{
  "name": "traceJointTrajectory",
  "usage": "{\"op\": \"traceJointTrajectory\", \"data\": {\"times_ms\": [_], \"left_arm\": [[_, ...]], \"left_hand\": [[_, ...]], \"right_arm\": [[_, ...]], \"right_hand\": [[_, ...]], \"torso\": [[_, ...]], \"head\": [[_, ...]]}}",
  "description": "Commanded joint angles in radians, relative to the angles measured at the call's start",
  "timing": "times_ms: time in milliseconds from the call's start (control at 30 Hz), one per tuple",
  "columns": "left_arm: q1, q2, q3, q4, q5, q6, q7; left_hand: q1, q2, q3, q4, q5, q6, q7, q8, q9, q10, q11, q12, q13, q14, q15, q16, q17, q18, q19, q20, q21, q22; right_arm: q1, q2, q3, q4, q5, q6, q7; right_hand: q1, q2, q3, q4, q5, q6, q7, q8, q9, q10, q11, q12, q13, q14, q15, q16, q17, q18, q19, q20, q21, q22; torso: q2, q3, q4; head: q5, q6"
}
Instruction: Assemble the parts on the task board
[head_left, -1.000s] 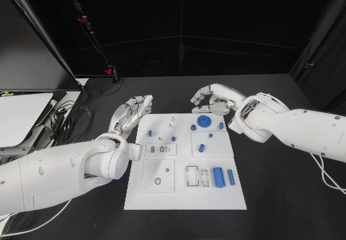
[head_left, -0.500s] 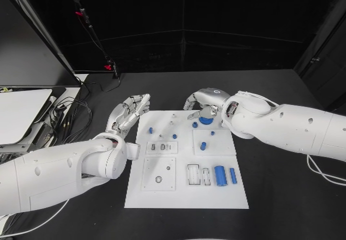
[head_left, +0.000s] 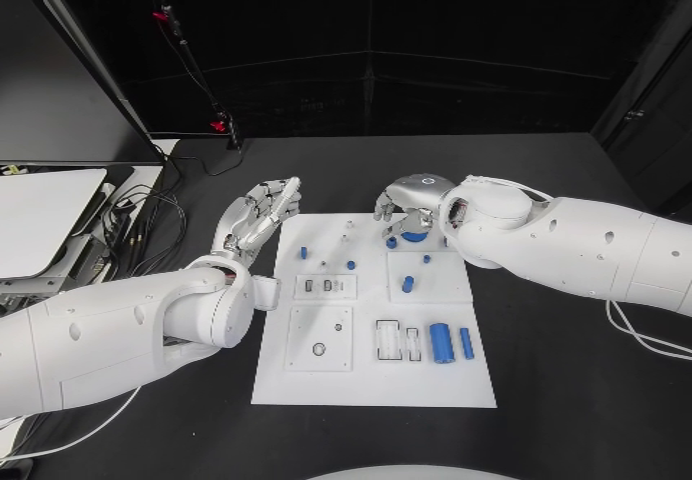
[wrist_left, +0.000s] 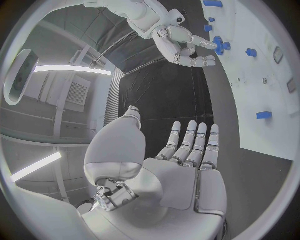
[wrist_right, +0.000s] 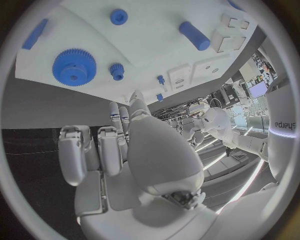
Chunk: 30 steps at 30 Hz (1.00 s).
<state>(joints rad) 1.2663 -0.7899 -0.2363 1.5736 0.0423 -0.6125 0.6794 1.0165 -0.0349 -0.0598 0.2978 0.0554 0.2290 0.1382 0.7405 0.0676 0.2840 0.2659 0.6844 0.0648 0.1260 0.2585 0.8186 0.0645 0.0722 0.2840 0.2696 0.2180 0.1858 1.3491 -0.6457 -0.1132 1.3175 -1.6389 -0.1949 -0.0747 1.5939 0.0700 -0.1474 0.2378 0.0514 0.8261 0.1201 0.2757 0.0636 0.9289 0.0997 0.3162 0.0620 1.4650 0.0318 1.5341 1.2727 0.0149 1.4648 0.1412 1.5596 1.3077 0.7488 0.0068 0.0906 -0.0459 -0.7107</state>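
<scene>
Blue gear (head_left: 414, 237) lies at the far edge of the board (head_left: 372, 385), right hand (head_left: 405, 203) hovering over it empty with fingers curled, probably to grasp, left hand (head_left: 261, 218) flat beside

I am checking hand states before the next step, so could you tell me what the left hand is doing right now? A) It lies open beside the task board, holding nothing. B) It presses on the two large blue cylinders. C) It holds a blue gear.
A: the left hand has straight, spread fingers and nothing in it, just off the task board's left edge.
</scene>
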Motion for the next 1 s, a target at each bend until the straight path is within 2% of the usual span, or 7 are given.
{"op": "traceJointTrajectory", "data": {"times_ms": [33, 100, 267, 333, 467, 600, 1000], "left_arm": [[0.002, 0.001, 0.001, 0.000, -0.009, 0.011, 0.296], [0.003, 0.001, 0.001, -0.001, -0.009, 0.011, 0.296], [0.003, 0.000, 0.001, -0.003, -0.009, 0.010, 0.294], [0.003, 0.000, 0.001, -0.003, -0.009, 0.010, 0.293], [0.003, 0.000, 0.001, -0.004, -0.009, 0.010, 0.292], [0.003, 0.000, 0.001, -0.003, -0.009, 0.010, 0.290], [0.004, -0.001, 0.001, -0.004, -0.009, 0.011, 0.286]], "left_hand": [[-0.001, 0.007, 0.006, -0.002, 0.006, 0.005, 0.160, 0.002, -0.001, 0.006, 0.002, 0.003, 0.000, 0.000, 0.005, 0.005, 0.000, 0.013, -0.002, 0.008, 0.007, 0.002], [-0.001, 0.007, 0.006, -0.002, 0.006, 0.005, 0.160, 0.002, -0.001, 0.006, 0.002, 0.003, 0.000, 0.000, 0.005, 0.005, 0.000, 0.013, -0.002, 0.008, 0.007, 0.002], [0.001, 0.011, 0.007, -0.003, 0.007, 0.005, 0.160, 0.002, -0.001, 0.006, 0.002, 0.003, 0.000, 0.000, 0.005, 0.005, 0.000, 0.013, -0.002, 0.009, 0.007, 0.002], [0.004, 0.013, 0.007, -0.003, 0.008, 0.005, 0.160, 0.002, -0.001, 0.006, 0.001, 0.003, 0.000, 0.000, 0.005, 0.006, 0.000, 0.013, -0.002, 0.009, 0.008, 0.002], [0.005, 0.014, 0.008, -0.003, 0.009, 0.005, 0.160, 0.002, -0.001, 0.006, 0.002, 0.004, 0.000, 0.000, 0.005, 0.006, 0.000, 0.014, -0.003, 0.009, 0.008, 0.002], [0.005, 0.014, 0.008, -0.003, 0.009, 0.005, 0.160, 0.002, -0.001, 0.006, 0.002, 0.004, 0.000, 0.000, 0.005, 0.006, 0.000, 0.014, -0.003, 0.009, 0.008, 0.002], [0.007, 0.017, 0.009, -0.003, 0.011, 0.005, 0.160, 0.002, -0.001, 0.006, 0.002, 0.004, 0.000, 0.000, 0.005, 0.006, 0.000, 0.014, -0.003, 0.009, 0.008, 0.002]], "right_arm": [[0.001, 0.001, 0.001, -0.001, -0.032, 0.065, -0.019], [-0.001, 0.001, 0.001, 0.000, -0.032, 0.079, -0.024], [-0.004, 0.006, 0.001, -0.005, -0.043, 0.106, -0.038], [-0.005, 0.008, 0.001, -0.010, -0.049, 0.114, -0.043], [-0.009, 0.019, 0.001, -0.024, -0.055, 0.128, -0.052], [-0.012, 0.027, 0.000, -0.033, -0.060, 0.144, -0.062], [-0.023, 0.043, 0.000, -0.051, -0.091, 0.163, -0.071]], "right_hand": [[0.010, 0.000, -0.001, 0.009, -0.005, 0.008, 0.002, -0.011, 0.001, 0.021, 0.002, -0.008, 0.001, 0.058, -0.002, 0.000, -0.003, -0.007, 0.088, -0.004, 0.000, 0.231], [0.011, 0.000, -0.001, 0.012, -0.005, 0.009, 0.002, -0.016, 0.001, 0.029, 0.001, -0.011, 0.000, 0.058, -0.002, 0.000, -0.005, -0.007, 0.088, -0.004, 0.000, 0.230], [0.012, 0.000, -0.002, 0.015, -0.005, 0.011, 0.005, -0.024, 0.001, 0.037, 0.003, -0.019, 0.000, 0.058, -0.001, -0.001, -0.007, -0.007, 0.087, -0.003, 0.000, 0.228], [0.013, 0.000, -0.001, 0.016, -0.005, 0.012, 0.006, -0.026, 0.001, 0.040, 0.004, -0.022, 0.000, 0.057, 0.000, -0.001, -0.008, -0.007, 0.087, -0.003, 0.000, 0.229], [0.017, 0.002, 0.001, 0.017, -0.005, 0.016, 0.008, -0.032, 0.002, 0.044, 0.004, -0.030, -0.001, 0.057, 0.000, -0.001, -0.009, -0.006, 0.086, -0.002, -0.001, 0.228], [0.021, 0.002, 0.002, 0.017, -0.005, 0.019, 0.008, -0.037, 0.002, 0.044, 0.004, -0.039, -0.001, 0.057, 0.001, -0.001, -0.010, -0.006, 0.086, -0.002, -0.001, 0.227], [0.035, 0.006, 0.009, 0.016, -0.005, 0.028, 0.006, -0.048, 0.002, 0.047, 0.002, -0.059, -0.001, 0.057, 0.000, -0.002, -0.012, -0.006, 0.085, -0.002, -0.002, 0.226]], "torso": [[-0.004, -0.0012, -0.0017], [-0.004, -0.0010, -0.0001], [-0.009, -0.0030, -0.0045], [-0.008, -0.0030, -0.0029], [-0.010, -0.0039, -0.0048], [-0.011, -0.0044, -0.0038], [-0.014, -0.0057, -0.0059]], "head": [[0.001, -0.005], [0.001, -0.007], [0.003, -0.012], [0.002, -0.012], [0.005, -0.017], [0.004, -0.018], [0.005, -0.022]]}}
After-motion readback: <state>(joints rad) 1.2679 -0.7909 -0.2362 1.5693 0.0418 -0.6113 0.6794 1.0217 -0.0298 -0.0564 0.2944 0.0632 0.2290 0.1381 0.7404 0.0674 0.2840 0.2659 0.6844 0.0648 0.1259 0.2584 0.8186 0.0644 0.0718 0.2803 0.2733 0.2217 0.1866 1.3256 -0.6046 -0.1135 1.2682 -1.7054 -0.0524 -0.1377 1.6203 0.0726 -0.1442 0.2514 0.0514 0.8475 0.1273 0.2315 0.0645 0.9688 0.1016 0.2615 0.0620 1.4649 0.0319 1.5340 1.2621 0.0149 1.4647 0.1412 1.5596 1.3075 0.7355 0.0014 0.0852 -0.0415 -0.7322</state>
